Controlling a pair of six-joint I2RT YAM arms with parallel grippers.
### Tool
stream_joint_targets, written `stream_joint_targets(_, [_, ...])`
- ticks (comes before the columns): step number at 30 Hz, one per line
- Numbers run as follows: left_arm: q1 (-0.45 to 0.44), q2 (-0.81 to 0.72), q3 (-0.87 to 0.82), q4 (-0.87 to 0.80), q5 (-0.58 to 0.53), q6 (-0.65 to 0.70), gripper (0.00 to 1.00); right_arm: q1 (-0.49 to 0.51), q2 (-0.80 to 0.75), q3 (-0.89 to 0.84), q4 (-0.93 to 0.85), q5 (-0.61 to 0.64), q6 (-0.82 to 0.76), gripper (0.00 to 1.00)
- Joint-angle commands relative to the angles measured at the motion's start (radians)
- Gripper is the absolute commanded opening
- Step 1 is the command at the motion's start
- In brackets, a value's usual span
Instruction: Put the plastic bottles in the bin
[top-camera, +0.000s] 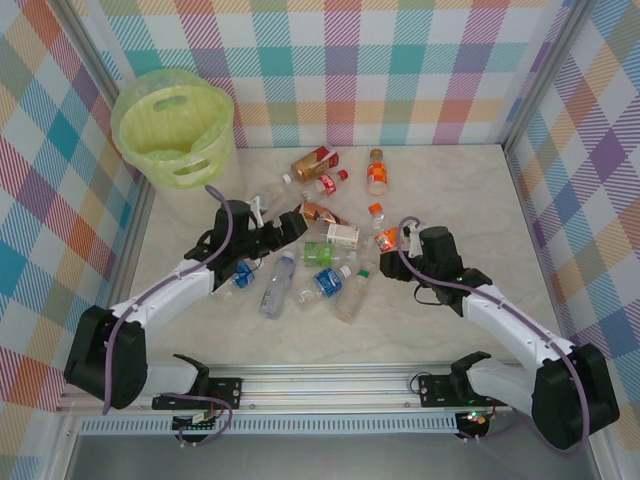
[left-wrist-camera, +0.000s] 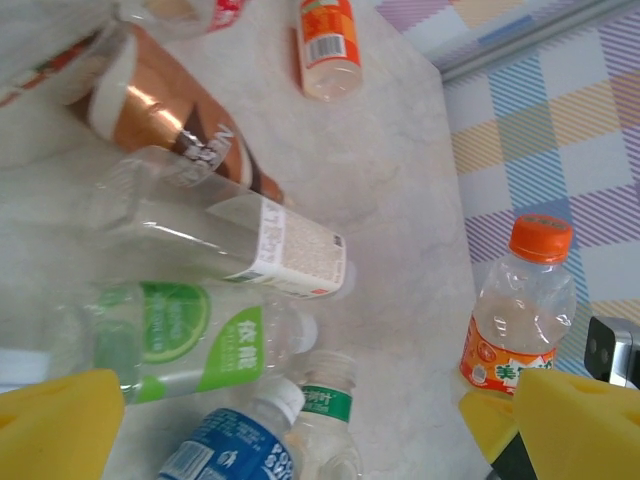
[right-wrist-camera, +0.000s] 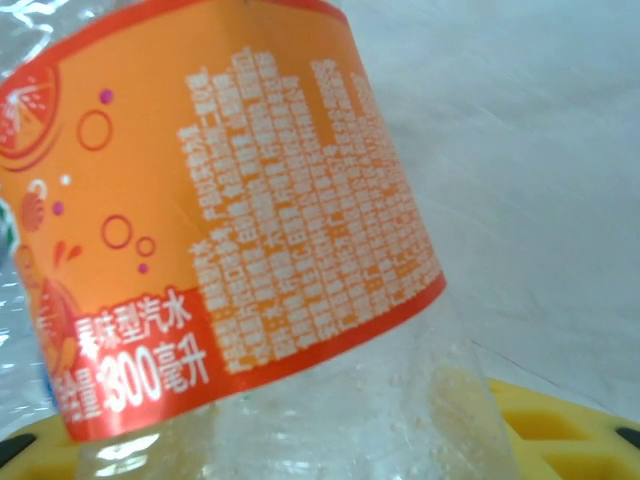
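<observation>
Several plastic bottles (top-camera: 318, 255) lie scattered mid-table; the yellow-green bin (top-camera: 175, 125) stands at the back left. My left gripper (top-camera: 292, 226) hovers open over the pile. In the left wrist view its yellow fingers (left-wrist-camera: 60, 425) frame a green-labelled bottle (left-wrist-camera: 190, 340), a blue-labelled one (left-wrist-camera: 225, 450) and a white-labelled one (left-wrist-camera: 240, 230). My right gripper (top-camera: 398, 238) is shut on an upright orange-labelled bottle (top-camera: 386, 238). That bottle (right-wrist-camera: 220, 220) sits close against the right wrist camera, with a yellow pad (right-wrist-camera: 560, 430) against its clear lower wall. It also stands at the right of the left wrist view, orange-capped (left-wrist-camera: 520, 310).
More bottles lie toward the back: a brown-labelled one (top-camera: 310, 162), a red-capped one (top-camera: 325, 184) and an orange one (top-camera: 376, 172). Checked walls with metal posts close in the table's left, back and right sides. Bare tabletop stretches at the right (top-camera: 470, 210).
</observation>
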Motion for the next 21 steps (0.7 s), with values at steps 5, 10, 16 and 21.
stream_joint_targets(5, [-0.070, 0.110, 0.169, 0.158, 0.165, 0.084, 1.00, 0.062, 0.061, 0.086, 0.242, -0.291, 0.030, 0.54])
stream_joint_targets(10, [-0.098, 0.167, 0.220, 0.256, 0.168, 0.058, 1.00, 0.107, 0.130, 0.134, 0.313, -0.359, 0.079, 0.55])
stream_joint_targets(16, [-0.100, 0.174, 0.267, 0.230, 0.128, 0.092, 0.78, 0.129, 0.154, 0.146, 0.303, -0.335, 0.079, 0.55])
stream_joint_targets(21, [-0.100, 0.181, 0.322, 0.109, 0.096, 0.156, 0.56, 0.138, 0.154, 0.156, 0.268, -0.372, 0.054, 0.55])
